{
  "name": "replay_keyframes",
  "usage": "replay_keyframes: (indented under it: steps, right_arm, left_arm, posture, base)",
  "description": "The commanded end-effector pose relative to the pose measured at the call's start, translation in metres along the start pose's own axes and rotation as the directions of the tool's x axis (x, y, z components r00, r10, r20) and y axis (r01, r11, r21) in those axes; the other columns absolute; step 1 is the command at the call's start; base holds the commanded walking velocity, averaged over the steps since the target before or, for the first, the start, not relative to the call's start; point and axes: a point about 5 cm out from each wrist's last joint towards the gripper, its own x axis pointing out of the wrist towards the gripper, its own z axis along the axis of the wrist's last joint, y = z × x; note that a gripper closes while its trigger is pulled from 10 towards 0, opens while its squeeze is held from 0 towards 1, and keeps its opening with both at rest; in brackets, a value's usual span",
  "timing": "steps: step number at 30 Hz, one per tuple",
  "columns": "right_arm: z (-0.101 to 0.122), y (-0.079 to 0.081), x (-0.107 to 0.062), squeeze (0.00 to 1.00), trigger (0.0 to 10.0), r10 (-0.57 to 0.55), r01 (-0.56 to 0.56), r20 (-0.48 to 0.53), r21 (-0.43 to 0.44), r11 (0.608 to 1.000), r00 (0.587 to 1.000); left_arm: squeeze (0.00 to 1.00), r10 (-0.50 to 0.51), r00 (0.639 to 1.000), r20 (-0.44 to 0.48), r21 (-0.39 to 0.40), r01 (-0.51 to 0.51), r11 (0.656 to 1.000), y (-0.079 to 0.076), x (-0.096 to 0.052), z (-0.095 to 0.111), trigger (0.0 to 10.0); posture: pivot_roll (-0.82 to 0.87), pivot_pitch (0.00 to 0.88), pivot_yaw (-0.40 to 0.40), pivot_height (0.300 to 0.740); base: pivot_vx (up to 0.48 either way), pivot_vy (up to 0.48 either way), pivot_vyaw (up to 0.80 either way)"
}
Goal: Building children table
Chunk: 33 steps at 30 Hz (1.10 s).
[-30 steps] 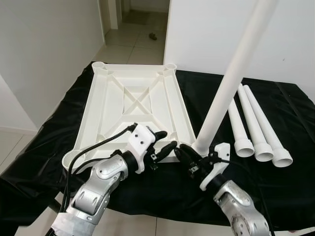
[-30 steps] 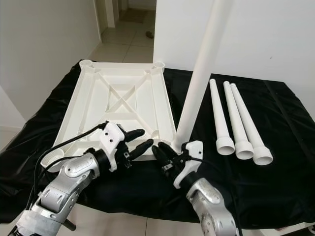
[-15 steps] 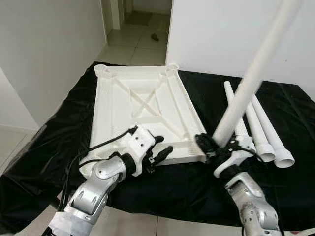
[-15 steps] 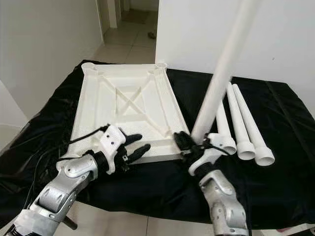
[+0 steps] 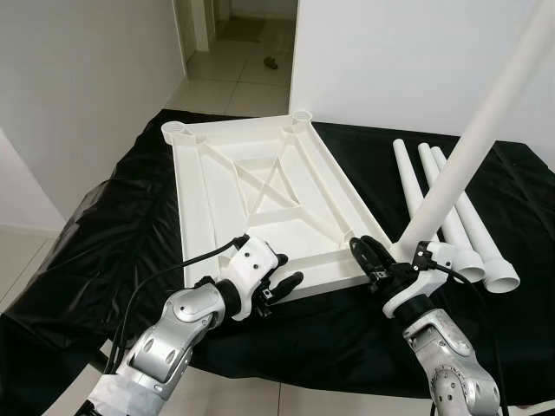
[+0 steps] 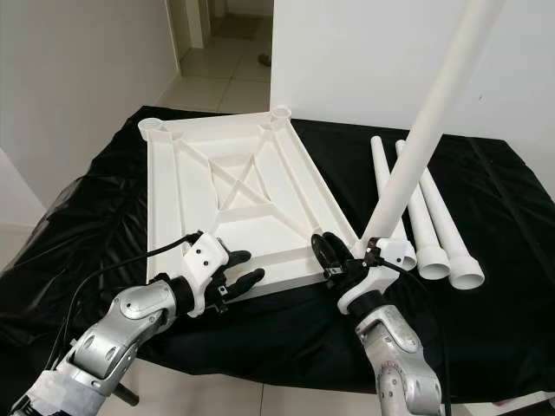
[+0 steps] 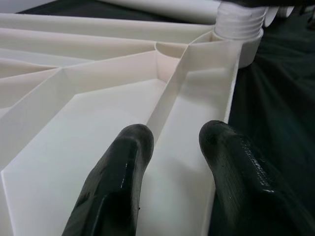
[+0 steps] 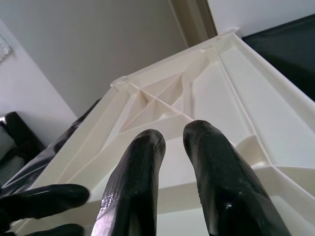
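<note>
We see a white tabletop (image 5: 260, 204) upside down on the black-draped table (image 5: 104, 225), one leg rising from its near right corner.

Its underside shows ribbed walls, a crossed brace and round corner sockets. Our left gripper (image 5: 279, 284) spreads its fingers (image 7: 120, 177) over the near edge. Our right gripper (image 5: 371, 256) sits at the standing leg (image 5: 460, 165), fingers slightly parted; grip unclear. Three spare legs (image 5: 451, 221) lie together toward the table's right edge.
</note>
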Motion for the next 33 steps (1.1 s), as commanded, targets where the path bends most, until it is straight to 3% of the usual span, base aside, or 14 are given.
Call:
replay_keyframes:
  steps: [1,10,12,16,18,23,27,29,33]
  right_arm:
    - [0.001,0.004,-0.002,0.00,10.0,0.017,-0.017,-0.002,-0.017,1.000,1.000]
    - [0.005,0.014,-0.011,0.00,10.0,-0.027,0.028,0.031,-0.026,0.999,0.999]
    - [0.001,0.022,-0.021,0.00,10.0,-0.030,0.031,0.010,-0.041,0.999,0.999]
    - [0.002,0.023,-0.022,0.00,10.0,-0.037,0.037,0.009,-0.035,0.999,0.999]
    - [0.002,0.023,-0.021,0.00,10.0,-0.040,0.040,0.012,-0.045,0.998,0.999]
    - [0.003,0.024,-0.022,0.00,10.0,-0.049,0.050,0.015,-0.056,0.997,0.999]
    - [0.004,0.024,-0.022,0.00,10.0,-0.052,0.053,0.015,-0.057,0.997,0.999]
    - [0.003,0.028,-0.023,0.00,10.0,-0.053,0.054,0.015,-0.065,0.996,0.998]
    - [0.003,0.030,-0.023,0.00,10.0,-0.053,0.054,0.014,-0.068,0.996,0.998]
  left_arm:
    - [0.00,0.005,0.999,-0.036,0.013,-0.005,1.000,0.002,0.003,-0.004,10.0]
    - [0.00,0.078,0.996,-0.048,-0.040,-0.080,0.996,0.014,0.018,0.005,10.0]
    - [0.00,0.096,0.990,-0.100,-0.027,-0.099,0.995,0.019,0.027,0.002,10.0]
    - [0.00,0.107,0.986,-0.126,-0.028,-0.112,0.993,0.023,0.032,0.001,10.0]
    - [0.00,0.110,0.975,-0.191,-0.012,-0.114,0.993,0.028,0.038,-0.004,10.0]
    - [0.00,0.105,0.957,-0.272,0.008,-0.106,0.994,0.031,0.043,-0.011,10.0]
    - [0.00,0.108,0.952,-0.286,0.019,-0.107,0.994,0.032,0.044,-0.013,10.0]
    - [0.00,0.141,0.917,-0.374,0.020,-0.143,0.989,0.040,0.047,-0.020,10.0]
    - [0.00,0.153,0.900,-0.407,0.013,-0.161,0.987,0.044,0.048,-0.023,10.0]
  posture:
    - [0.00,0.067,0.019,0.740]
    - [-0.01,0.069,0.031,0.740]
    - [-0.01,0.073,0.038,0.740]
    - [-0.02,0.074,0.044,0.740]
    - [-0.03,0.074,0.053,0.740]
    - [-0.04,0.074,0.064,0.740]
    - [-0.04,0.074,0.068,0.740]
    - [-0.05,0.078,0.082,0.740]
    - [-0.05,0.078,0.085,0.740]
  base:
    - [0.000,0.000,0.00]
    - [0.000,0.000,0.00]
    - [0.000,0.000,0.00]
    - [0.000,0.000,0.00]
    - [0.000,0.000,0.00]
    - [0.000,0.000,0.00]
    - [0.000,0.000,0.00]
    - [0.000,0.000,0.00]
    - [0.000,0.000,0.00]
